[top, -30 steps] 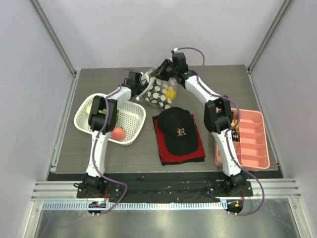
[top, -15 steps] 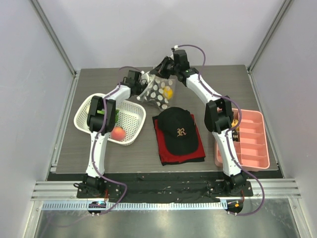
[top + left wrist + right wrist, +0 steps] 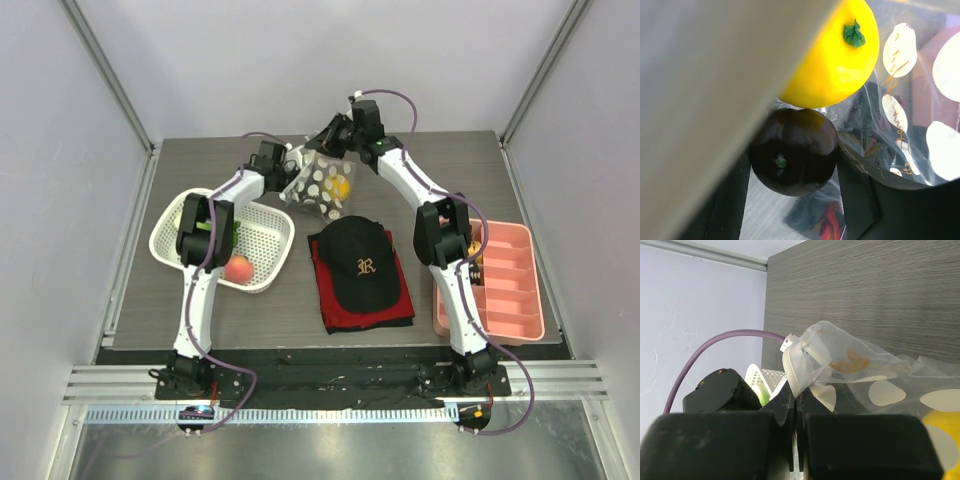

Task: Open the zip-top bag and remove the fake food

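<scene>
My right gripper (image 3: 333, 135) holds the polka-dot zip-top bag (image 3: 320, 186) off the table at the back centre; its jaws (image 3: 796, 396) are shut on the bag's zip edge (image 3: 805, 352). My left gripper (image 3: 292, 172) reaches into the bag's mouth. In the left wrist view a dark brown ball (image 3: 792, 150) fills the gap between its fingers (image 3: 856, 197), touching both, so the left gripper (image 3: 792, 167) is shut on it. A yellow citrus (image 3: 832, 55) rests just beyond the ball, inside the bag (image 3: 902, 50). The peach (image 3: 238, 268) and a green vegetable (image 3: 235, 233) lie in the white basket (image 3: 168, 240).
A black cap (image 3: 360, 262) lies on a red cloth (image 3: 328, 305) at the table's middle. A pink tray (image 3: 515, 285) stands at the right beside the right arm. Walls close off the back and both sides.
The right gripper has drawn the bag's edge slightly up and toward the back, and the bag has shifted with it. The left gripper has stayed at the bag's mouth.
</scene>
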Controlling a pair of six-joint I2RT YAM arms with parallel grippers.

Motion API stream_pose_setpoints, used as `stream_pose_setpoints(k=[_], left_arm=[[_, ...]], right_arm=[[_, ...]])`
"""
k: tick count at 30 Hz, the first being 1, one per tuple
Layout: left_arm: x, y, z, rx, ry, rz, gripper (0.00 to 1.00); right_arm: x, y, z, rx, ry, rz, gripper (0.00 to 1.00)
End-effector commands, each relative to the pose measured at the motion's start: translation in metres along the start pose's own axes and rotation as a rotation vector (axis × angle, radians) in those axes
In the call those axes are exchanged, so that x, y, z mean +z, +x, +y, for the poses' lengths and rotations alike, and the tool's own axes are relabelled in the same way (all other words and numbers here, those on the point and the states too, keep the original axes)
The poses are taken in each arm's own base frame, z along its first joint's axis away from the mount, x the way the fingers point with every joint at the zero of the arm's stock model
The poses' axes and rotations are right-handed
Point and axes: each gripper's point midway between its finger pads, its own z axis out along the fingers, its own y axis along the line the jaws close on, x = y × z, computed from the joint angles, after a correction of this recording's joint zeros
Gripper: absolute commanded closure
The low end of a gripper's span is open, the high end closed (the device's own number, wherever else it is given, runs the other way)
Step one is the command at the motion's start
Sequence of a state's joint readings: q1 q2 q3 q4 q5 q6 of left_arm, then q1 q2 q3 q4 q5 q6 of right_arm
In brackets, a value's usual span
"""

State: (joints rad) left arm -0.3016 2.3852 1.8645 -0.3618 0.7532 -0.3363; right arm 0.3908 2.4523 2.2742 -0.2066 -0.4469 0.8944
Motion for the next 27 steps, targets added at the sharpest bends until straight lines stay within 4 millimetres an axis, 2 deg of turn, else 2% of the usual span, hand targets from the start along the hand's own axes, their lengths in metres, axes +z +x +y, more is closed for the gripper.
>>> stream_pose_setpoints(k=[1, 2, 3, 5, 7, 9, 10, 12, 13, 14, 19, 20, 21, 22, 23, 24, 25, 26, 27], left_arm=[[0.001, 0.0, 0.023, -0.008, -0.139, -0.024, 0.53], [0.0, -0.003, 0.024, -0.01, -0.154, -0.036, 0.58], [-0.001, -0.006, 0.022, -0.012, -0.151, -0.046, 0.68], [-0.008, -0.018, 0.013, -0.012, -0.139, -0.077, 0.78], [-0.021, -0.034, 0.005, -0.019, -0.145, -0.129, 0.99], [-0.032, -0.044, 0.001, -0.009, -0.167, -0.177, 1.0], [-0.044, -0.055, -0.01, 0.013, -0.167, -0.221, 1.0], [-0.049, -0.058, -0.012, 0.043, -0.17, -0.279, 1.0], [-0.051, -0.06, -0.014, 0.055, -0.172, -0.3, 1.0], [-0.056, -0.061, -0.018, 0.067, -0.172, -0.319, 1.0], [-0.063, -0.063, -0.028, 0.095, -0.215, -0.363, 1.0], [-0.064, -0.063, -0.021, 0.093, -0.267, -0.386, 1.0], [-0.07, -0.071, -0.028, 0.076, -0.279, -0.428, 1.0], [-0.072, -0.073, -0.025, 0.033, -0.3, -0.444, 1.0], [-0.077, -0.087, -0.029, 0.0, -0.315, -0.481, 1.0], [-0.069, -0.073, -0.017, -0.114, -0.35, -0.42, 1.0], [-0.067, -0.077, -0.017, -0.152, -0.358, -0.412, 1.0], [-0.072, -0.095, -0.026, -0.178, -0.346, -0.442, 1.0], [-0.064, -0.091, -0.016, -0.275, -0.367, -0.424, 1.0]], right_arm=[[-0.014, -0.026, 0.028, -0.058, -0.049, -0.081, 0.98], [-0.014, -0.025, 0.027, -0.067, -0.05, -0.078, 0.99], [-0.015, -0.024, 0.029, -0.077, -0.056, -0.072, 0.98], [-0.018, -0.023, 0.028, -0.12, -0.06, -0.062, 0.99], [-0.025, -0.02, 0.026, -0.144, -0.051, -0.045, 0.98], [-0.031, -0.026, 0.018, -0.163, 0.008, -0.065, 0.99], [-0.037, -0.025, 0.014, -0.155, 0.047, -0.057, 0.99], [-0.052, -0.033, 0.026, -0.167, 0.057, -0.085, 0.99], [-0.055, -0.033, 0.022, -0.154, 0.086, -0.096, 0.98], [-0.065, -0.039, 0.032, -0.153, 0.083, -0.119, 0.99], [-0.077, -0.046, 0.041, -0.204, 0.138, -0.158, 0.99], [-0.077, -0.044, 0.042, -0.223, 0.143, -0.154, 0.98], [-0.076, -0.04, 0.044, -0.239, 0.142, -0.139, 0.99], [-0.078, -0.039, 0.047, -0.261, 0.141, -0.132, 0.98], [-0.077, -0.034, 0.051, -0.28, 0.122, -0.112, 0.99], [-0.076, -0.028, 0.058, -0.308, 0.104, -0.099, 0.98], [-0.076, -0.024, 0.062, -0.331, 0.091, -0.085, 0.99], [-0.075, -0.022, 0.062, -0.379, 0.082, -0.072, 0.98], [-0.075, -0.015, 0.063, -0.395, 0.07, -0.048, 0.99]])
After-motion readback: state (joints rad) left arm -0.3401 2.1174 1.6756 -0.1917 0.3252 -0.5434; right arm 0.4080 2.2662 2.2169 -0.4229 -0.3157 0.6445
